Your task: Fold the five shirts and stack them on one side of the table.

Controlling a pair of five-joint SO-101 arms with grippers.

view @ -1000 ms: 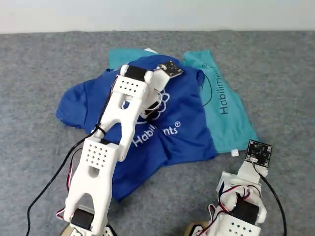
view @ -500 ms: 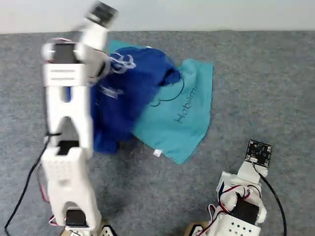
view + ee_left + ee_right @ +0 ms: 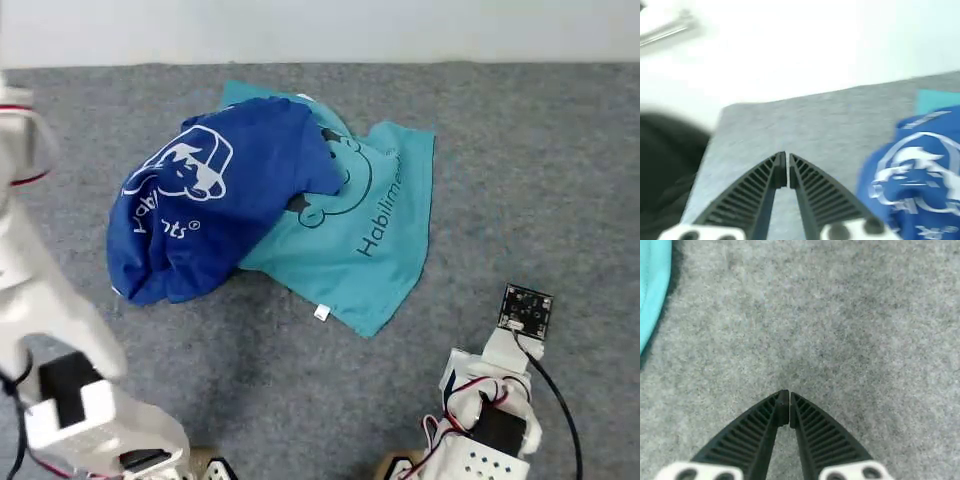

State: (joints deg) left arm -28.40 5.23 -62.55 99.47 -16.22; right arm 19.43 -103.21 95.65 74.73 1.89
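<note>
My left gripper [image 3: 787, 167], jaws together and empty, hangs off to one side of the bunched royal-blue cotton shirt [image 3: 210, 200]. The shirt lies aslant, overlapping the flat teal cotton shirt [image 3: 375, 250]. My right gripper [image 3: 789, 405], likewise closed on nothing, sits over the grey felt table [image 3: 865, 315]. I judge the left arm nearer.

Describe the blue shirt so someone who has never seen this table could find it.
On the grey table, two shirts lie heaped near the far edge. The blue shirt sits bunched on top of the flatter teal shirt, covering its left part. It is the darker one, with a white drawing.
</note>
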